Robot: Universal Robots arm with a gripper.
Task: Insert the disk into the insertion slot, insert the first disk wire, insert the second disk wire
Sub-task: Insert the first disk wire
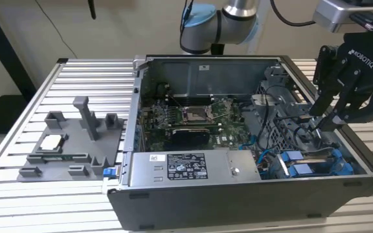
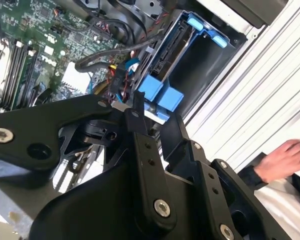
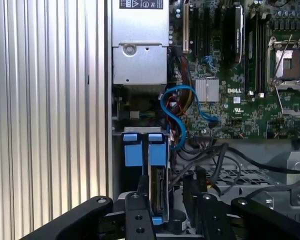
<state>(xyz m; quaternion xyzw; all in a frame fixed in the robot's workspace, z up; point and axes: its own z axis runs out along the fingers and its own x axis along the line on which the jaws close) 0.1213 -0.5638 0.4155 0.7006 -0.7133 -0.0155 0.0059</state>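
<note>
Up close in both wrist views we've got the black fingers point(image 3: 136, 210) of the gripper point(image 3: 170, 186), and they're spread, one on each side of the disk point(image 3: 158, 192). One fingertip sits just beside the disk's edge and the other stands clear of it, so nothing is being pinched. The disk stands edge-on in its bay at the corner of the computer case point(image 1: 238, 206), with the blue carrier tabs point(image 3: 145, 150) right at the fingertips. In the second wrist view those same tabs point(image 2: 160, 95) show bright blue just past the tip of one finger point(image 2: 137, 107).

Over to the exterior view: the gripper point(image 1: 319, 124) hangs from the robot arm point(image 1: 225, 19) and reaches down into the case on the exterior view's right, poised just above the blue carrier point(image 1: 303, 170). Beside the bay lies the grey power supply box point(image 1: 193, 167) with its white label, and behind it the green motherboard point(image 1: 196, 116). In the first wrist view a blue cable point(image 3: 177, 92) loops between the power supply point(image 3: 140, 55) and the board point(image 3: 240, 50), and dark wires trail near the bay.

The case sits open on a slatted metal table point(image 1: 44, 204). Right beside it, on the exterior view's left, rests a grey fixture tray point(image 1: 70, 145). At the edge of the second wrist view a person's hand point(image 2: 287, 157) rests beyond the table's slats
</note>
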